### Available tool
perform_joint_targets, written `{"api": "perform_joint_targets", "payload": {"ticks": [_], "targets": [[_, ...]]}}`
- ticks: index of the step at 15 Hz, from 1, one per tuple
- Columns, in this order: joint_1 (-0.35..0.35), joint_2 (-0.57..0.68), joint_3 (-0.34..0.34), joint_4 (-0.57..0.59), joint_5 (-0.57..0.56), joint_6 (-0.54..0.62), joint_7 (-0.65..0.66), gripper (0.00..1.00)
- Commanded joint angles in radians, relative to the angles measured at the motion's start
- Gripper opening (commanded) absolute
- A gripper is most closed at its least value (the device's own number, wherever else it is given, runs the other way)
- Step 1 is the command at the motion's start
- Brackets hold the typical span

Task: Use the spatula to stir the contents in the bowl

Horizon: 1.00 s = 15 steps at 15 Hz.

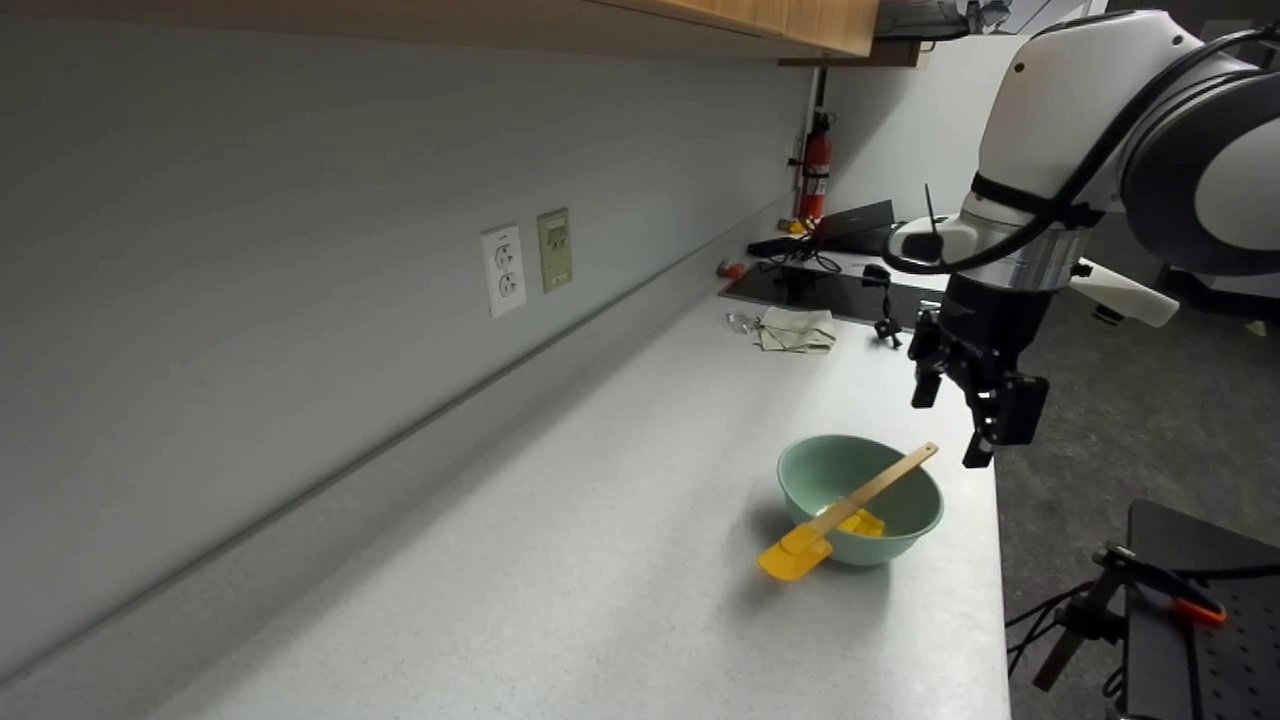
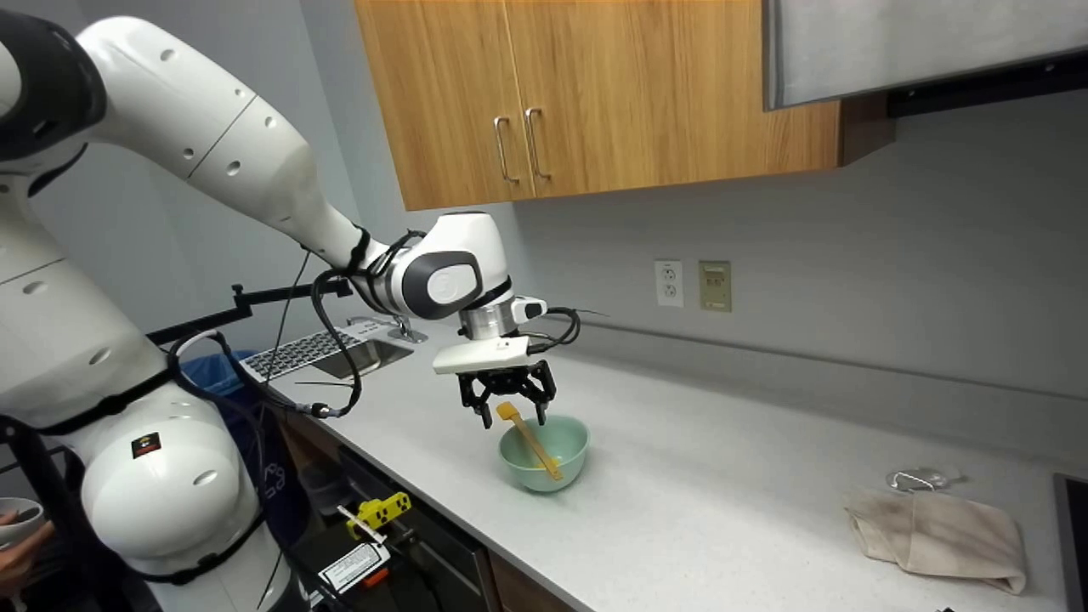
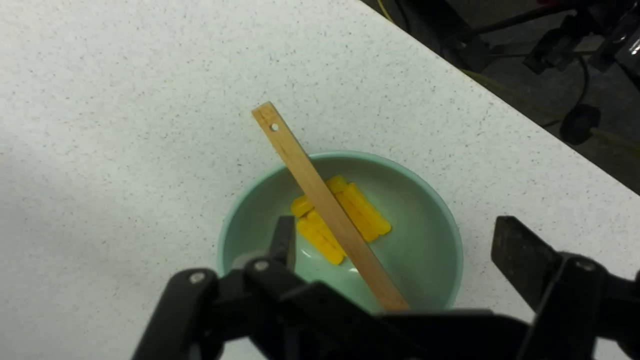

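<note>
The tool [image 3: 395, 225] is positioned above the bowl [image 1: 868, 552], its fingers [image 3: 522, 260] set wide apart. The spatula [image 3: 329, 207] lies below the tool, separate from it, across the bowl's rim; handle end and blade [image 1: 797, 552] project past opposite sides. Yellow pieces [image 3: 370, 212] sit in the bowl beneath the handle. The bowl stands on the bench [image 1: 600, 500].

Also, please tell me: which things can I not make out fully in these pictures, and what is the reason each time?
Spatula: wrist view, the gripper hides its blade end.
Bowl: wrist view, the gripper covers part of its rim.
Yellow pieces: wrist view, the spatula crosses over them; exact number unclear.
Cooktop: an exterior view, cut off by the right edge.
Fire extinguisher: an exterior view, its label is too small to read.
</note>
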Motion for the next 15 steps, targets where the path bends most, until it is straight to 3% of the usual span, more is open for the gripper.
{"api": "perform_joint_targets", "payload": {"ticks": [1,6,9,13,14,15], "targets": [[-0.022,0.042,0.024,0.004,-0.072,0.033,0.046,1.00],[-0.026,0.106,0.039,0.017,-0.173,0.080,0.066,1.00],[-0.017,0.139,0.037,0.035,-0.157,0.106,0.031,1.00],[-0.002,0.173,0.019,0.062,-0.026,0.124,-0.117,1.00],[-0.017,0.142,0.040,0.037,-0.078,0.104,-0.042,1.00],[-0.018,0.150,0.039,0.044,-0.058,0.104,-0.067,1.00]]}}
